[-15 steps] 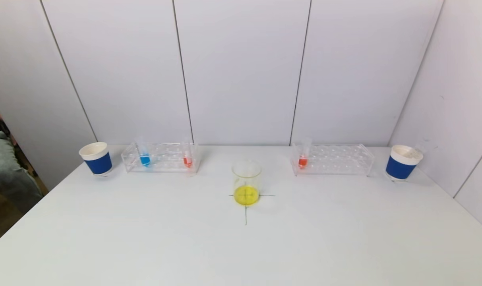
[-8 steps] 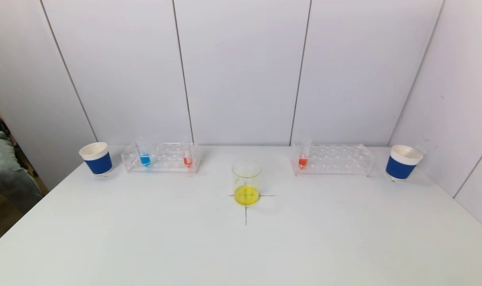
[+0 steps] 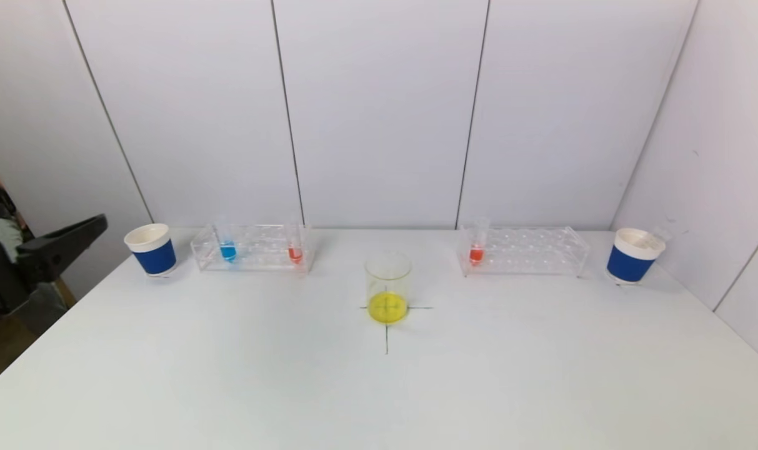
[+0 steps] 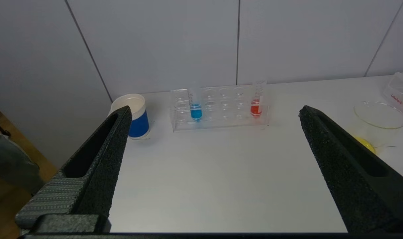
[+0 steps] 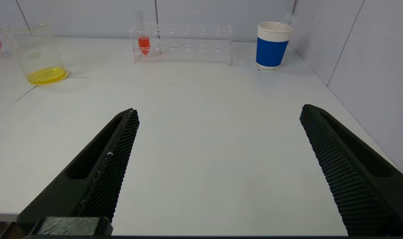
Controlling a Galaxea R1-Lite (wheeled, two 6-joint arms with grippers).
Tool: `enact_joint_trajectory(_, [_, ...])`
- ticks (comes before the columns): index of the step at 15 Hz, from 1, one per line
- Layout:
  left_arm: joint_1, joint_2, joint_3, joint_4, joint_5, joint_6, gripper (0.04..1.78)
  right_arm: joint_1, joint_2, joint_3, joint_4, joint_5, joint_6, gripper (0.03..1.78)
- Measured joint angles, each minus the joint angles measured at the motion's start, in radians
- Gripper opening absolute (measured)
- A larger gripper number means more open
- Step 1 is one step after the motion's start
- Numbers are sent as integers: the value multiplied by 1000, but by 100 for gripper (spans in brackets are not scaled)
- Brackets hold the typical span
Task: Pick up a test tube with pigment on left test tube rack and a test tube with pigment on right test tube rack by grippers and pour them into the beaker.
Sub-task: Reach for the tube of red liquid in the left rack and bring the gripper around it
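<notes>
Head view shows the left gripper (image 3: 72, 234) at the table's far left edge, well apart from the left test tube rack (image 3: 254, 249), which holds a blue-pigment tube (image 3: 227, 245) and a red-pigment tube (image 3: 295, 246). Its jaws stand wide apart and hold nothing. The right gripper (image 5: 218, 116) shows only in its wrist view, likewise spread wide and empty, over the table's near side, well short of the right test tube rack (image 3: 523, 250) and its single red tube (image 3: 476, 247). The beaker (image 3: 388, 287), with yellow liquid, stands between the racks. Judged step: approach, no tube taken. Next, the left gripper must straddle a tube's upper part, then close.
</notes>
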Motion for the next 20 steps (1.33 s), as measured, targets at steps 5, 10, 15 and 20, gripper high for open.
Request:
enact_joint_trajectory(5, [-52,281,-3,-236,36,-5,176,0,0,0,0,0,0,176])
enact_joint_trajectory(10, [-127,555,10,-539,164,-29,176,0,0,0,0,0,0,176])
enact_joint_trajectory(15, [-182,848,13,-875,229,-57,176,0,0,0,0,0,0,176])
enact_joint_trajectory(20, [-203,1052,-70,-978,228,-99,176,0,0,0,0,0,0,176])
